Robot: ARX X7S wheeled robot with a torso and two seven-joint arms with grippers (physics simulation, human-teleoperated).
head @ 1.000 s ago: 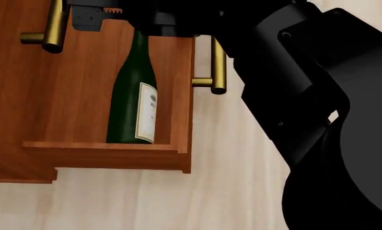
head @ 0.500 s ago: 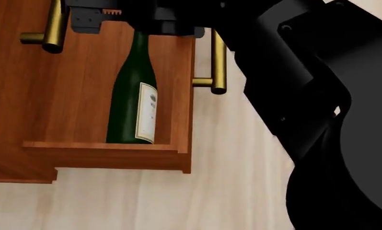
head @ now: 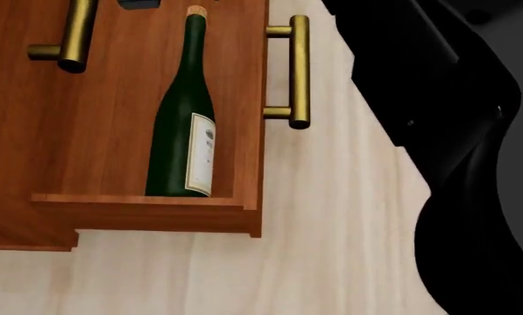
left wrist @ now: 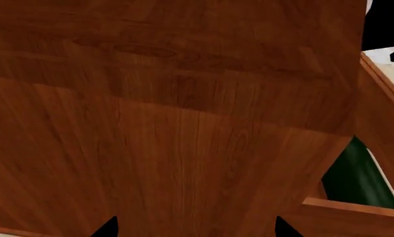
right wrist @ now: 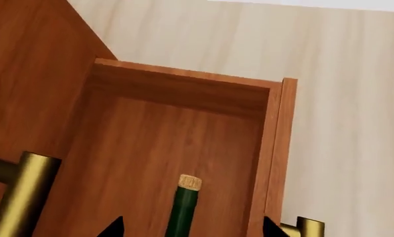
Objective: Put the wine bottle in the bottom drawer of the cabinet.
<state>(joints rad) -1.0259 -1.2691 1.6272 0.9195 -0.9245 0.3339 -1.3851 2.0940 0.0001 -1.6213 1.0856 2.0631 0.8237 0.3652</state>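
Observation:
The wine bottle [head: 184,125], dark green with a tan cork and white label, lies on its side inside the open bottom drawer [head: 104,144] of the reddish-brown cabinet [head: 7,216]. The drawer's brass handle [head: 299,71] points right. In the right wrist view my right gripper [right wrist: 191,229] is open above the bottle's cork [right wrist: 189,182], with the neck between its tips and not touching them. In the head view only a dark tip [head: 138,3] of it shows at the top edge. My left gripper [left wrist: 195,228] is open and empty, close against the cabinet's wood [left wrist: 183,123]. The bottle's green glass [left wrist: 355,180] shows beside it.
An upper drawer's brass handle [head: 73,36] juts out over the open drawer's left part. My black right arm [head: 454,131] fills the head view's right side. Light wooden floor [head: 331,230] lies in front of the drawer.
My right gripper has lifted off the bottle's top and gone up out of the head view, so the cork is uncovered. The right arm has shifted right. The bottle has stayed on its side in the drawer.

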